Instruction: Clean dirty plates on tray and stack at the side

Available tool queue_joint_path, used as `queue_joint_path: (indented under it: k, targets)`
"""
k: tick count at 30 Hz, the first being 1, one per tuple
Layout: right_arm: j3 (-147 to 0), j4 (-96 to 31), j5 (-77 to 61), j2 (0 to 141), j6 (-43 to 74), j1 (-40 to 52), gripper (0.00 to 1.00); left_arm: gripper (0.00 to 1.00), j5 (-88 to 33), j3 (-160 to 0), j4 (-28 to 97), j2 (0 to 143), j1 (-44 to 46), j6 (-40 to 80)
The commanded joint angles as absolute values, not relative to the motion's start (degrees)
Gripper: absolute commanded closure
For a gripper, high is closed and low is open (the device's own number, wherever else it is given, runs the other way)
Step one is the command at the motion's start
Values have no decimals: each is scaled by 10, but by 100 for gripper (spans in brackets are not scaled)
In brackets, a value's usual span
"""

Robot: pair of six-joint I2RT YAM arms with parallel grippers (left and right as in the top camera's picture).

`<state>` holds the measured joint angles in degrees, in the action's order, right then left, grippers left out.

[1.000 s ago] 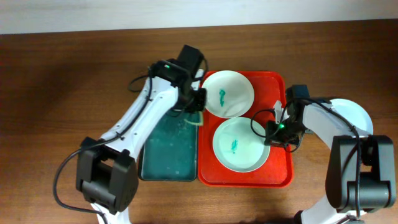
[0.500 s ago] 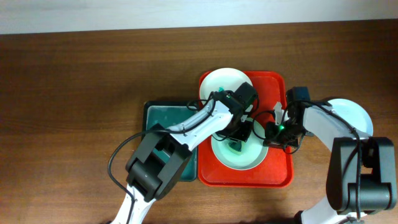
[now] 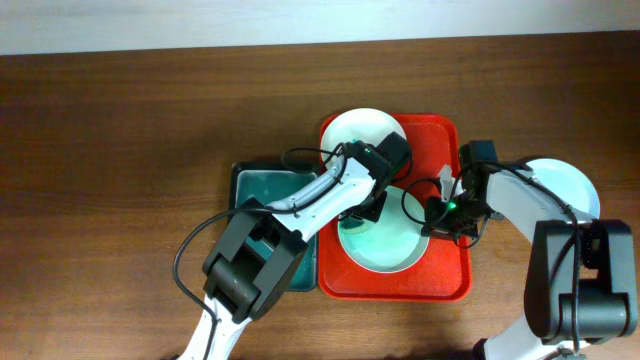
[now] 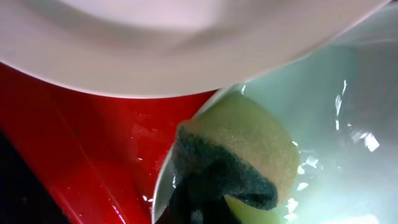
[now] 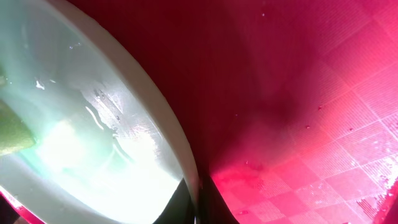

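Both grippers are clenched, the left gripper [image 3: 368, 205] on the sponge [image 4: 249, 155] and the right gripper [image 3: 440, 212] on the rim of the green plate [image 3: 385, 255] in the red tray [image 3: 445, 285] toward the bench's right edge, a sensible hold since it looks wet, slippery and stiff.

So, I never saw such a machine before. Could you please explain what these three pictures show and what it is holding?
These are two robot arms at a wooden table. One camera looks down from above; the other two sit on the wrists and show close views. A red tray carries a white plate and a pale green plate; a dark green tray lies beside it, and a pale blue plate lies to the right. The left end effector holds a sponge on the pale green plate; the right end effector grips that plate's rim.
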<state>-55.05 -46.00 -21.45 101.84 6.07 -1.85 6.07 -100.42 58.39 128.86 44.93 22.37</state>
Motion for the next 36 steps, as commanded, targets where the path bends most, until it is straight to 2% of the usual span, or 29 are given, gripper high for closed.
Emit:
queue_joint_path:
  k: [1, 5, 14, 23, 26, 32, 36]
  targets:
    - [-530, -462, -167, 1039, 68, -18, 95, 100, -56, -993, 558, 1313, 431, 233]
    - [-530, -462, -167, 1039, 68, -18, 95, 100, -215, -993, 494, 1313, 442, 213]
    - [-530, -463, -167, 1039, 68, -18, 96, 100, -246, -993, 483, 1339, 484, 190]
    - [-530, -466, -167, 1039, 68, -18, 95, 100, -242, -995, 606, 1337, 443, 187]
    - [-530, -466, -167, 1039, 68, -18, 96, 100, -196, -996, 630, 1336, 413, 189]
    - [-530, -464, -167, 1039, 66, -18, 95, 100, 33, -1020, 653, 1336, 371, 248]
    - [-530, -465, -167, 1039, 62, -18, 95, 100, 26, -1022, 625, 1337, 381, 248]
